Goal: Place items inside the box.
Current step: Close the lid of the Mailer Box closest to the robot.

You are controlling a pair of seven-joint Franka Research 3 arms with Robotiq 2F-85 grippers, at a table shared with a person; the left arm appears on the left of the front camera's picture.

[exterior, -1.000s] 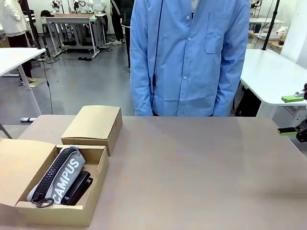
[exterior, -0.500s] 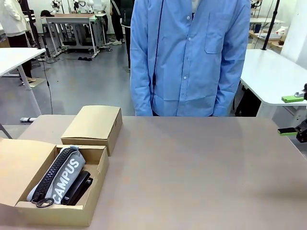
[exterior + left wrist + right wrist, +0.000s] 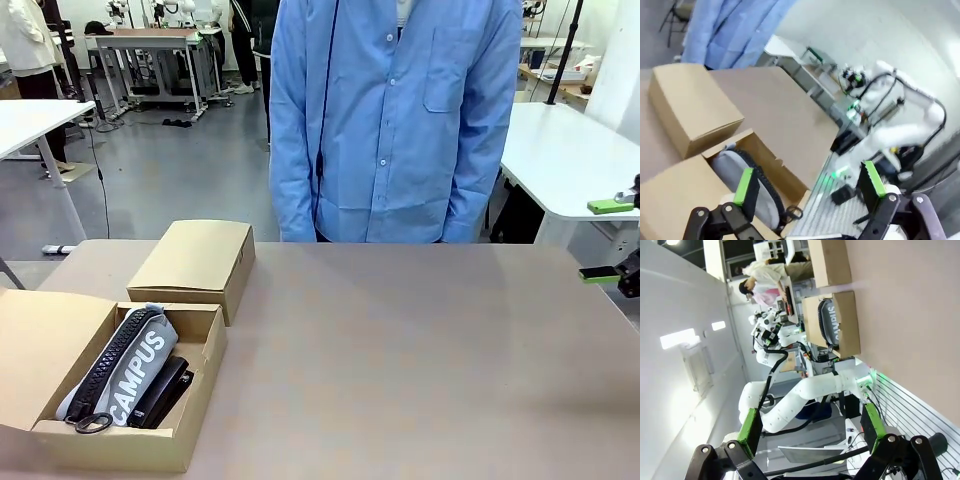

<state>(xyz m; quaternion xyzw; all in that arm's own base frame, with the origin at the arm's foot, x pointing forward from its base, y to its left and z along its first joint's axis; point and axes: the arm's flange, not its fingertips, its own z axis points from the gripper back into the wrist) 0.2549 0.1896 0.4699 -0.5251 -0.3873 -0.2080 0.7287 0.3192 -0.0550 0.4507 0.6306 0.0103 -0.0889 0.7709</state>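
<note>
Open brown cardboard box [image 3: 190, 400] sits at the near left corner of the tan surface [image 3: 420, 360], flap folded out to its left. Inside: light grey zip pouch lettered CAMPUS [image 3: 135, 370] lying lengthwise, black zipper along its left edge, ring pull at the near end. Black stapler [image 3: 165, 390] lies just right of the pouch, touching it, against the box's right wall. Other items can't be made out inside the box.

Closed brown cardboard box [image 3: 195, 262] stands just behind the open one, touching or nearly touching its far wall. The rest of the surface is bare tan.

Right tool [image 3: 612, 240] at the far right edge of the front view, off the side of the surface, green pads well apart, nothing between them; right wrist view confirms jaws wide, empty [image 3: 810, 427].

Left tool [image 3: 810, 182] in the left wrist view hovers above the open box, pads spread wide, holding nothing, grey pouch below its left pad.

Person in a light blue button shirt [image 3: 395, 120] stands at the far side, arms hanging down.
</note>
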